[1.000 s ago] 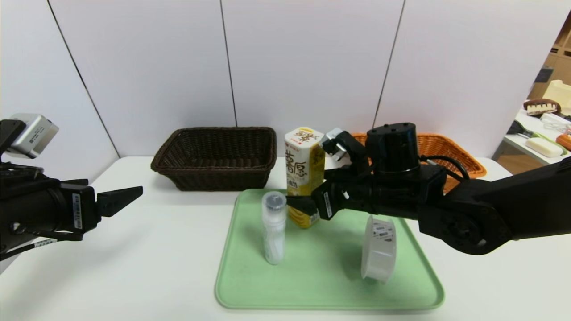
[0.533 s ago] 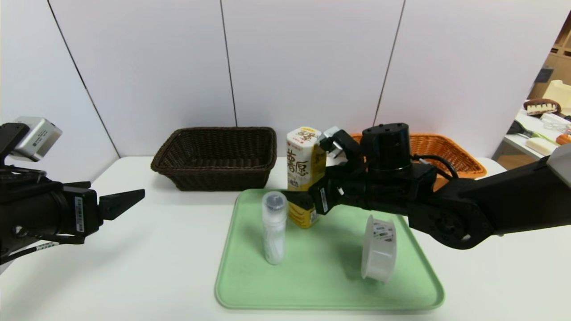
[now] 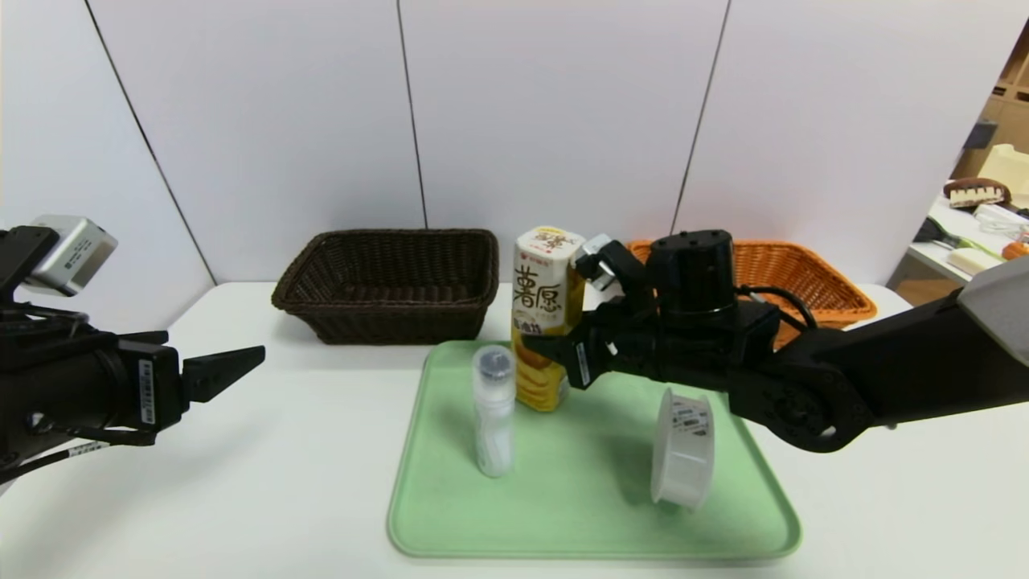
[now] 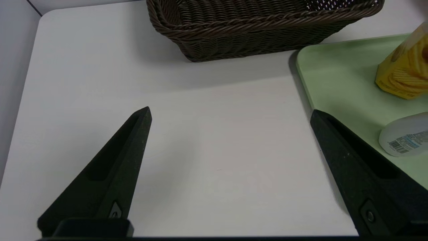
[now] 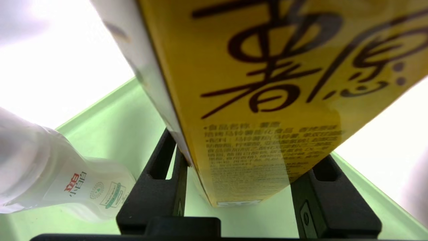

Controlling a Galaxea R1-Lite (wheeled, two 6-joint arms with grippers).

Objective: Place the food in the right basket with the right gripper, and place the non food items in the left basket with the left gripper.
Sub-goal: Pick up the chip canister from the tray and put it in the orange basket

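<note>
The potato-crisp carton (image 3: 540,310) is clamped upright in the right hand (image 5: 239,167) on the green tray (image 3: 595,539). It should be raised straight, clear of the capped bottle (image 3: 494,418), before being carried to the orange wicker basket (image 3: 792,273). The left hand (image 4: 230,110) is parked, fingers apart, over the white worktop (image 3: 281,450).

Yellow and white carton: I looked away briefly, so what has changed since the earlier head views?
The right gripper has closed on the carton, which has turned slightly, its white face now more toward the head camera. The open left gripper drifted slightly rightward. The bottle, tub, dark basket and orange basket stayed put.
</note>
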